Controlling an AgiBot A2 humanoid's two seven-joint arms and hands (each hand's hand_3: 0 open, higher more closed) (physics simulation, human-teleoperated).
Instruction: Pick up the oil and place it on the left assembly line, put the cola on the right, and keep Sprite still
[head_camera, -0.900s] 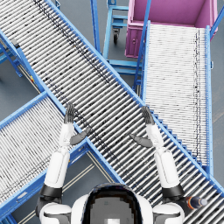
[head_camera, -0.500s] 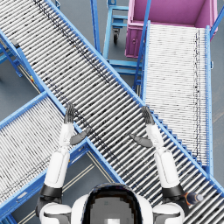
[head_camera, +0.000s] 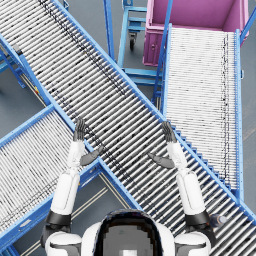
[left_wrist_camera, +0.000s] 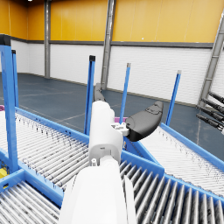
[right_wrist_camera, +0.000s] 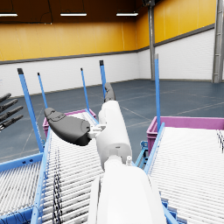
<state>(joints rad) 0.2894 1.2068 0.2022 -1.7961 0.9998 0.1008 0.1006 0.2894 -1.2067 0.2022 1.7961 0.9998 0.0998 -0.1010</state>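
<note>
1. One pink bin (head_camera: 200, 15) sits at 1 o'clock in the head view, at the far end of the right assembly line (head_camera: 200, 90). What shows of its inside is plain pink wall and floor.
2. The right wrist view shows that bin again and a second pink bin (right_wrist_camera: 78, 113) beyond the right hand's thumb. The inside of the second bin is hidden.
3. There are three roller lines: the left assembly line (head_camera: 30, 165) at 8 o'clock, the middle conveyor (head_camera: 100, 85) running from 11 to 5 o'clock, and the right assembly line at 2 o'clock.
4. There are two hands, both above the middle conveyor. The left hand (head_camera: 80, 145) is at 8 o'clock and the right hand (head_camera: 171, 147) at 4 o'clock. Each has its fingers spread apart and holds nothing.
5. One small greyish item (head_camera: 218, 220) lies between 4 and 5 o'clock on the middle conveyor's rollers, just beside the right upper arm and well apart from both hands. It is too small to tell whether it is the oil, the cola or the Sprite.
6. One blue cart frame (head_camera: 132, 25) stands at 12 o'clock.
</note>
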